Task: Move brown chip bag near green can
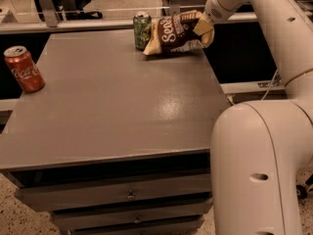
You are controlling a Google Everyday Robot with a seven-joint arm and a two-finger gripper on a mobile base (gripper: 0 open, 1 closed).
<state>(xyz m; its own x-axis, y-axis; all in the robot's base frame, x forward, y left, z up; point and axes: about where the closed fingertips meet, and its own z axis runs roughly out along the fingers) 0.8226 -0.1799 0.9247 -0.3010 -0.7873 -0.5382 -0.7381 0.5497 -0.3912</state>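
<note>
The brown chip bag (177,32), dark brown with white lettering and cream-yellow ends, lies tilted at the far right of the grey table (112,102). Its left end touches or nearly touches the green can (142,30), which stands upright at the far edge. My gripper (204,19) is at the bag's right end, at the tip of the white arm reaching in from the upper right. It holds that end of the bag, with the left end resting on the table.
A red cola can (24,68) stands upright near the table's left edge. My white arm (259,146) fills the right side of the view. Drawers (129,196) run along the table's front. A railing and chairs stand behind the table.
</note>
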